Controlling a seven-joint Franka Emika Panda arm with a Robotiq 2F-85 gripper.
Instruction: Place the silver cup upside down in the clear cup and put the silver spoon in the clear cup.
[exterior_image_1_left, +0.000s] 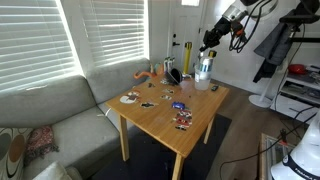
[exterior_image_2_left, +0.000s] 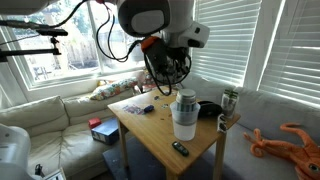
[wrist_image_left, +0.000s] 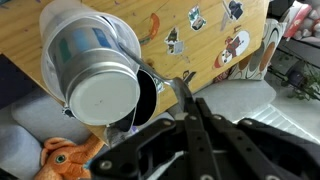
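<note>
While the claw (wrist_image_left: 188, 95) clenches the silver spoon (wrist_image_left: 148, 97), the clear cup (wrist_image_left: 120, 30) sits just below its tips.

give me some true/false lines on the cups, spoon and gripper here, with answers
1. The silver cup sits upside down inside the clear cup. True.
2. The gripper is wide open and holds nothing. False: it is shut on the thin silver spoon, right beside the cups.
3. The clear cup lies tipped over on the sofa. False: it stands upright on the wooden table.
4. An orange plush toy lies on the sofa beside the table. True.
</note>
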